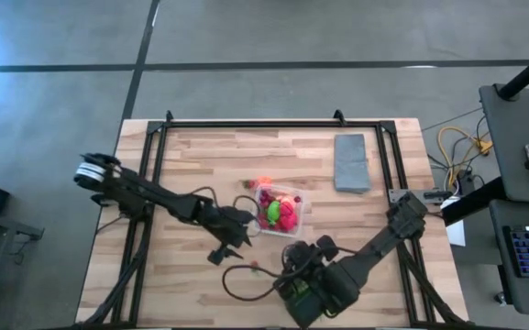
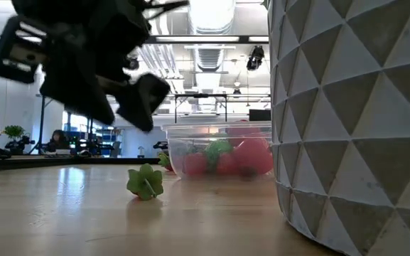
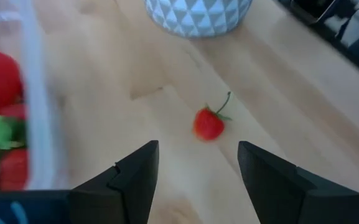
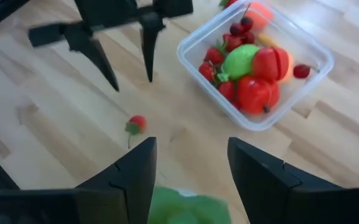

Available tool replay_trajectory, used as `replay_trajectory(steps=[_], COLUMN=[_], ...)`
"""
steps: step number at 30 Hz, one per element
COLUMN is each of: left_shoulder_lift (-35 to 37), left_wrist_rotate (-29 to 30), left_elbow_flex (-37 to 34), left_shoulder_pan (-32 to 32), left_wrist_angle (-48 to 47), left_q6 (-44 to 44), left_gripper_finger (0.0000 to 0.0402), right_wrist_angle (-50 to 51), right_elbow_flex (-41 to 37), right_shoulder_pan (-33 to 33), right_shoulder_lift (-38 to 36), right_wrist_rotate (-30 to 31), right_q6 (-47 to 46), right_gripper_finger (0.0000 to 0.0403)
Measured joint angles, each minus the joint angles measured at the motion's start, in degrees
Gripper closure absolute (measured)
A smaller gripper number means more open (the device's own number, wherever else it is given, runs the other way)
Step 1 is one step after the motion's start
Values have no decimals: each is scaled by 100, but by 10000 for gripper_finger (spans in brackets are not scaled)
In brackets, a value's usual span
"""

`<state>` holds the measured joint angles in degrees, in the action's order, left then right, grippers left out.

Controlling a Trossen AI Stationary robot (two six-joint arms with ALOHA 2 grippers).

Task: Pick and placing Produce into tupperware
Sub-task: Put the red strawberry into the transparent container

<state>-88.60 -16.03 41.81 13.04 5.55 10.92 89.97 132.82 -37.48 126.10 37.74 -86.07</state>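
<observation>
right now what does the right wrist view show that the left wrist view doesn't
Only the right wrist view shows the whole tupperware with its produce: a lime-green piece, red pieces and dark berries, plus a green piece between the right gripper's open fingers and the left gripper hovering open above the wood.

Only the left wrist view shows a white faceted object across the table, and just one wall of the tupperware.

Both show the loose red strawberry lying on the table outside the tupperware.
</observation>
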Motion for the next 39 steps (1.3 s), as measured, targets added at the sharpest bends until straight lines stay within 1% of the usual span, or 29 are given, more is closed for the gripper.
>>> replay_trajectory(steps=[5,11,23,25,29,34,39], left_shoulder_lift=[-658,-1065,-1102,-1080,-958,-916,-962], left_wrist_rotate=[-15,5,-35,37,507,1110,1191], left_elbow_flex=[381,683,742,742,742,742,736], left_shoulder_pan=[108,196,455,485,598,892,1008], left_wrist_angle=[-1,47,-40,-43,-53,-57,-62], left_q6=[2,40,-11,-9,45,600,595], left_gripper_finger=[196,196,196,196,196,196,196], right_wrist_angle=[8,4,4,4,4,4,4], right_elbow_flex=[-87,-134,-138,-138,-138,-138,-140], right_shoulder_pan=[-159,-302,-327,-327,-327,-325,-325], right_shoulder_lift=[0,-2,-2,-2,-2,-2,-2], right_wrist_rotate=[0,-4,-9,-9,-9,-9,-9], right_q6=[-492,-764,-805,-841,-847,-848,-845], right_gripper_finger=[213,214,213,213,213,213,213])
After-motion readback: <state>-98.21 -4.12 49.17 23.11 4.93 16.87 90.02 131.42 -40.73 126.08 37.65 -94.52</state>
